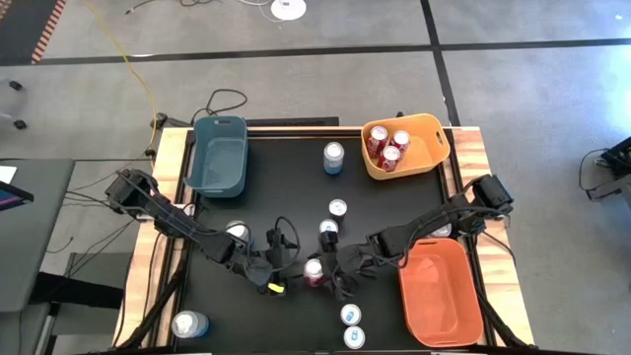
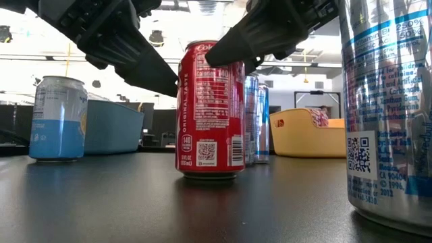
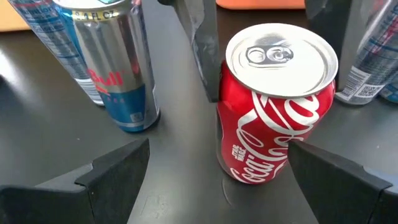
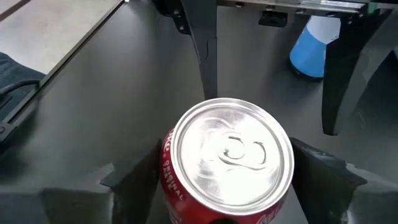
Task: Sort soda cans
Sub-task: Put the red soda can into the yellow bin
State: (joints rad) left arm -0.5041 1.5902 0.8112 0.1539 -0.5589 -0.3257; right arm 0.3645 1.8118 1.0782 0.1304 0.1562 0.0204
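Red can (image 1: 314, 271) upright near table's (image 1: 286, 187) front edge, mid-width; my right gripper (image 1: 328, 277) straddles it, fingers closed on its sides, gripping; left gripper (image 1: 279, 275) just beside, wide; I judge right nearer.

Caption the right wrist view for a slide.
Right end effector straddles an upright red soda can on the black table, fingers closed against either side; a blue can stands beyond.
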